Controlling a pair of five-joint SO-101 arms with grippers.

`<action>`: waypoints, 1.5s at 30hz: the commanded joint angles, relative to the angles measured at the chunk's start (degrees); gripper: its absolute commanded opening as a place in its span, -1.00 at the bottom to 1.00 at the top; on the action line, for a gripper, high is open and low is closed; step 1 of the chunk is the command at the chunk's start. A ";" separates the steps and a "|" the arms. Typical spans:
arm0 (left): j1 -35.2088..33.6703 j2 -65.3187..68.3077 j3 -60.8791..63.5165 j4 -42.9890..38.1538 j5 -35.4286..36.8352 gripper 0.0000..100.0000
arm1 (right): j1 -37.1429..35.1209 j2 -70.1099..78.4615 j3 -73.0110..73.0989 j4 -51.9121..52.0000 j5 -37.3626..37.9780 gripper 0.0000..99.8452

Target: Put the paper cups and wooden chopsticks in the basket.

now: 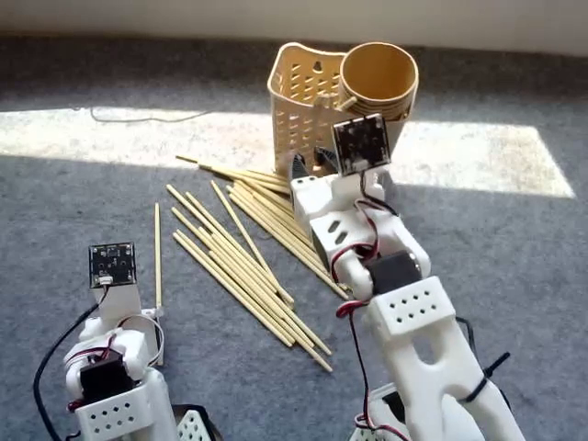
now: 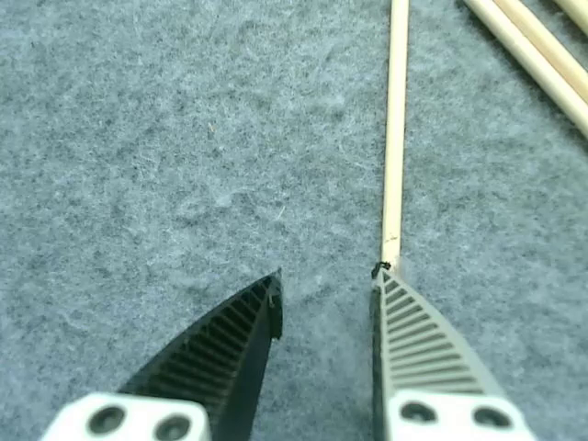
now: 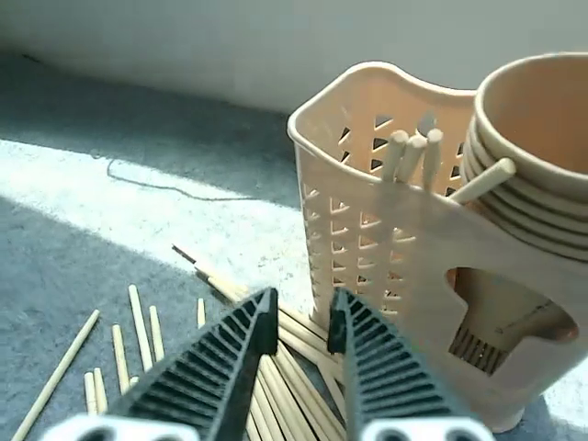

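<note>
Basket [image 1: 303,101] with cups [image 1: 378,78] stands just ahead of my right gripper [image 3: 301,317], narrowly open, empty; cable [image 1: 138,119] beyond. Chopsticks [image 1: 243,262] slant toward it. My left gripper [image 2: 326,285] is part open, empty; 1 chopstick [image 2: 395,138] points straight away from its tip.

floor: grey carpet [image 1: 514,266] | light: 1 sunlit band [image 1: 478,156] (far side) | wall [image 1: 184,14]: pale

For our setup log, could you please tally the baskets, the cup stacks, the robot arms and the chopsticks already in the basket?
Baskets: 1
Cup stacks: 1
Robot arms: 2, left arm and right arm
Chopsticks in the basket, ends showing: 4
Total: 8
</note>
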 commanded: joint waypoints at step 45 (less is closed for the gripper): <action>-0.22 -0.40 1.19 0.18 0.35 -0.68 | -15.08 50.24 -24.48 6.90 6.95 -0.82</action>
